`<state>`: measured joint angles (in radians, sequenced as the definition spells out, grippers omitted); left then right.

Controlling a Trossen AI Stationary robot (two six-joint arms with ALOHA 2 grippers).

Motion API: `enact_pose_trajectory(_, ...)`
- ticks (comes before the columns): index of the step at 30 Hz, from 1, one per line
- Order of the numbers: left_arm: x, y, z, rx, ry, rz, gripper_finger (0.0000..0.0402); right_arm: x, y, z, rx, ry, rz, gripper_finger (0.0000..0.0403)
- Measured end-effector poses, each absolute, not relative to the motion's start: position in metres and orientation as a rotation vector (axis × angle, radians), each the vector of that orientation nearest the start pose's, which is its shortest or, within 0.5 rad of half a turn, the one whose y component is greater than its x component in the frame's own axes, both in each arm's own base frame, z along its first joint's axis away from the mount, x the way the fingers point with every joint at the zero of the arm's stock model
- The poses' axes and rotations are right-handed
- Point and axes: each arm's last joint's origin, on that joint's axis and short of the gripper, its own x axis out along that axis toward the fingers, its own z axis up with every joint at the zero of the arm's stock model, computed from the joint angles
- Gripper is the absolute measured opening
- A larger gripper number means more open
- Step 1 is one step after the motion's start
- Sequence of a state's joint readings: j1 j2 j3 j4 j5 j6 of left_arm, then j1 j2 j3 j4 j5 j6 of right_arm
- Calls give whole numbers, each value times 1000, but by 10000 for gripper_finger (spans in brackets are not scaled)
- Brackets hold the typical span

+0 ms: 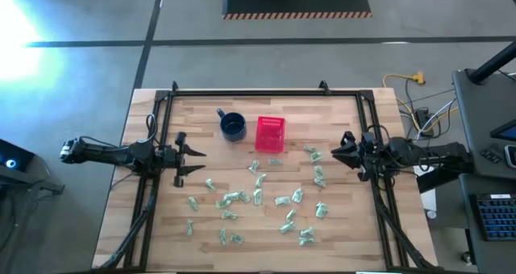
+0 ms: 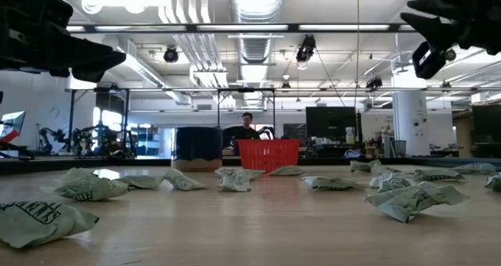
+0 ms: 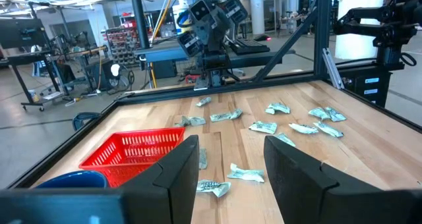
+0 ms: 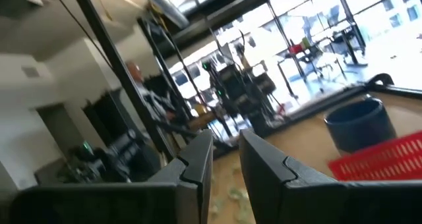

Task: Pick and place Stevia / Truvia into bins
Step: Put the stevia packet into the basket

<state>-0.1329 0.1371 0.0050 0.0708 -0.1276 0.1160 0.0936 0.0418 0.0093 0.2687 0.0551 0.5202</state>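
Sachets [image 1: 258, 195] scattered at 6 o'clock of red basket [image 1: 270, 134]; left end effector [image 1: 197, 160] fingers apart, right end effector [image 1: 336, 151] narrowly parted, both empty.

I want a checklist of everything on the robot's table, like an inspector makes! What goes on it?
Surface: wooden table inside a dark frame, bare wood between the packets.
Job's things: many Stevia sachets scattered over the middle and near part; red basket at the far middle; no sachets seen in it.
Clutter: blue mug beside the basket, on its left.
Grippers: left gripper open, above the table's left edge, holding nothing; right gripper at the right edge, fingers a little apart, holding nothing.
Cables: yellow cable and dark wires on the floor off the right side.
Surroundings: a person far behind the table; keyboard on the right.
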Motion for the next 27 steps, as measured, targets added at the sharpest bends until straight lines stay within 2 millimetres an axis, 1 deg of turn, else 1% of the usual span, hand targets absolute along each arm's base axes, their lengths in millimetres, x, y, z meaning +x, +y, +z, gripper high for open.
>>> enact_pose_trajectory(6,105,-10,161,123,58,-7,155,95,7,196,566,-293,121,68)
enact_pose_trajectory(9,105,-9,167,118,4,53,155,94,6,197,578,-317,89,68)
enact_pose_trajectory(14,102,-8,192,66,-260,74,155,94,5,198,610,-327,58,68)
enact_pose_trajectory(21,86,-6,225,-3,-638,89,155,94,5,197,608,-327,55,68)
enact_pose_trajectory(25,75,-5,237,-146,-817,30,155,94,5,197,608,-326,55,68)
enact_pose_trajectory(27,71,-4,240,-180,-863,17,155,94,5,197,608,-326,55,68)
